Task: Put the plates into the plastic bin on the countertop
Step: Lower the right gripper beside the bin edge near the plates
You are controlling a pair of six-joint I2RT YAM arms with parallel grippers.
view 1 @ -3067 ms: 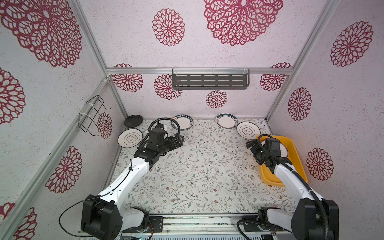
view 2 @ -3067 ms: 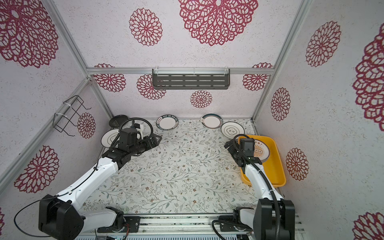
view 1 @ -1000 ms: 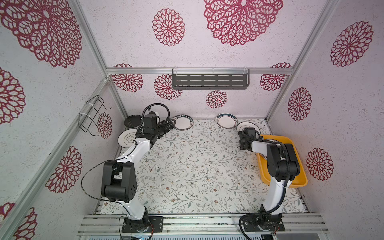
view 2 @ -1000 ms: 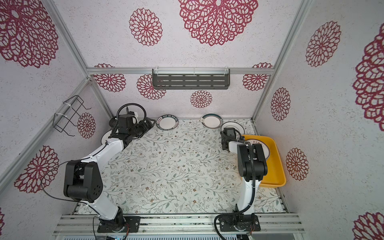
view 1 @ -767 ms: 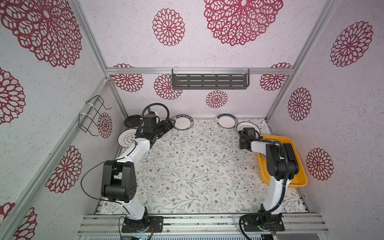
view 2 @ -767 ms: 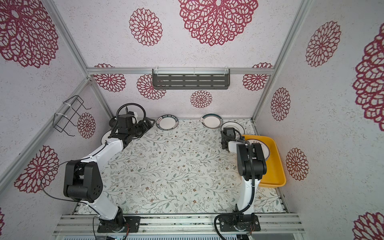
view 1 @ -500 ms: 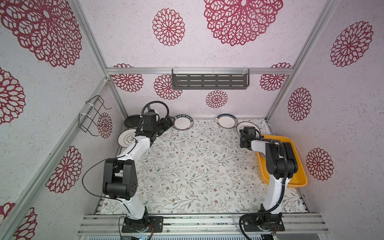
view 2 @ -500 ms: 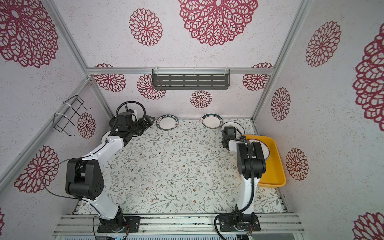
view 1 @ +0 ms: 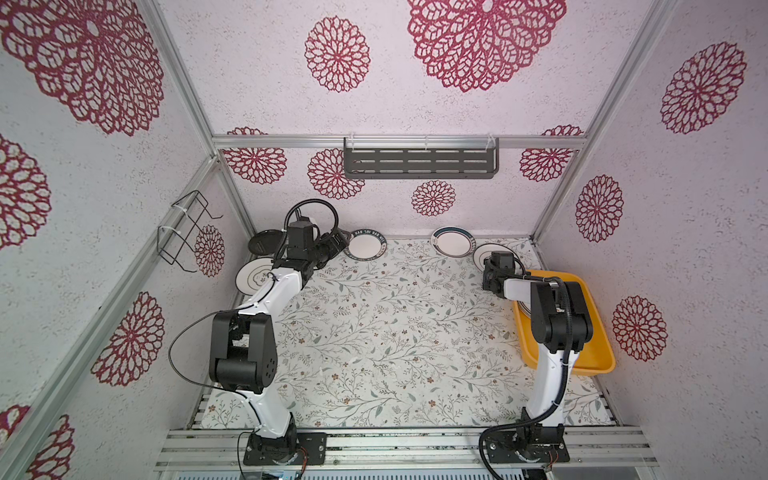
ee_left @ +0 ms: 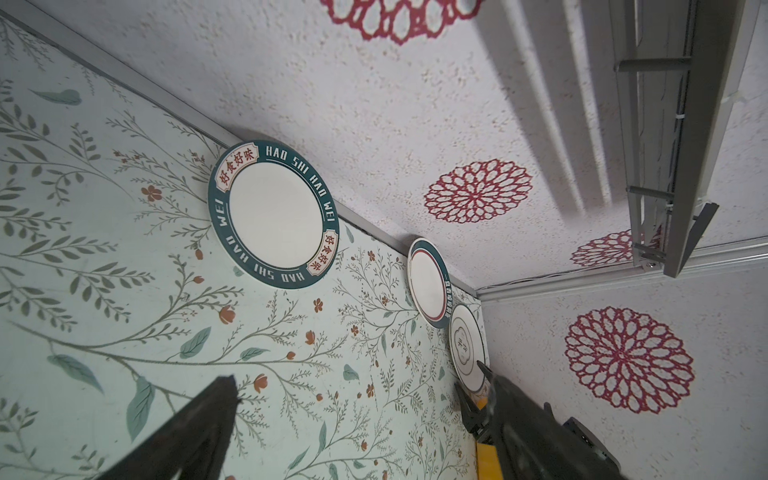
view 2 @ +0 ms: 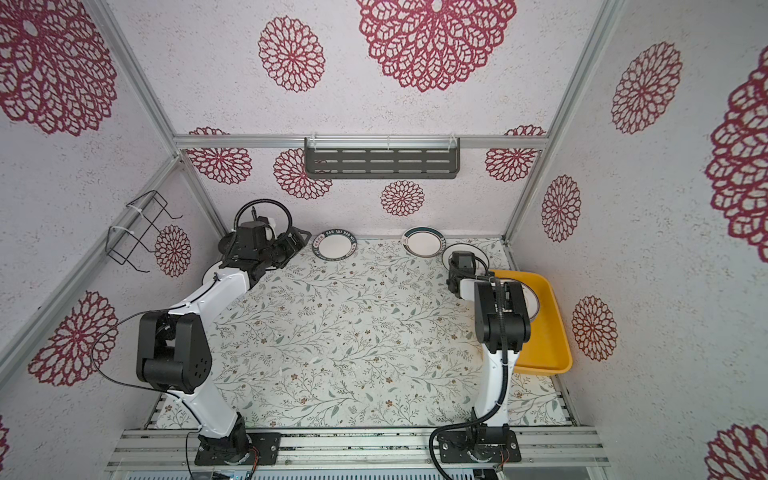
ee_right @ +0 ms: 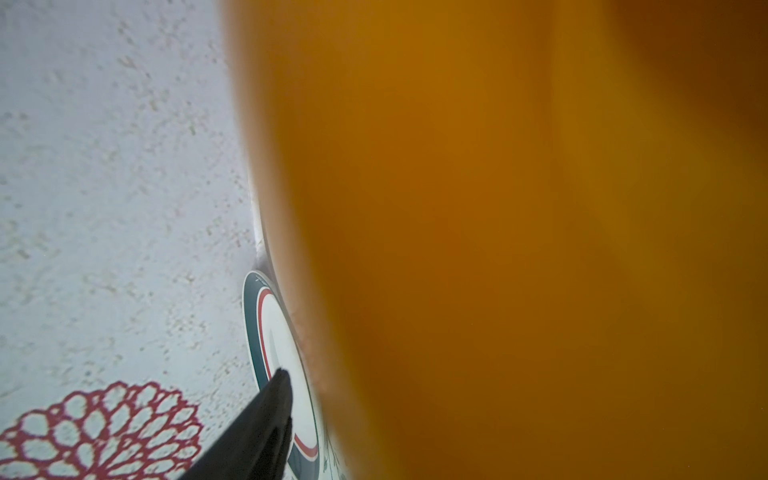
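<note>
a: where's the left gripper (view 1: pixel 340 242)?

b: high over the countertop (view 1: pixel 395 332) at the far left, its jaws spread wide with nothing between them. the lettered plate (view 1: pixel 366 245) lies flat well below its tips, not touching them. in the left wrist view that plate sits ahead of the two fingers (ee_left: pixel 208 415).

a: and the right gripper (view 1: pixel 491 272)?

b: at the far right, over the near edge of the line-motif plate (view 1: pixel 481 254), close to the far corner of the plastic bin (view 1: pixel 590 357). i cannot tell whether it's parted or clenched. the right wrist view shows one finger (ee_right: pixel 266 415) and is mostly an orange blur.

a: other plates?

b: the teal-and-red-rimmed plate (view 1: pixel 453 247) lies by the back wall (view 1: pixel 478 208), between those two. a black plate (view 1: pixel 262 245) and a second line-motif plate (view 1: pixel 251 276) lie in the far left corner, beside the left arm's wrist.

a: anything in the bin?

b: at least one dark-rimmed plate (view 2: pixel 532 301) lies at its far end, partly hidden by the right arm.
</note>
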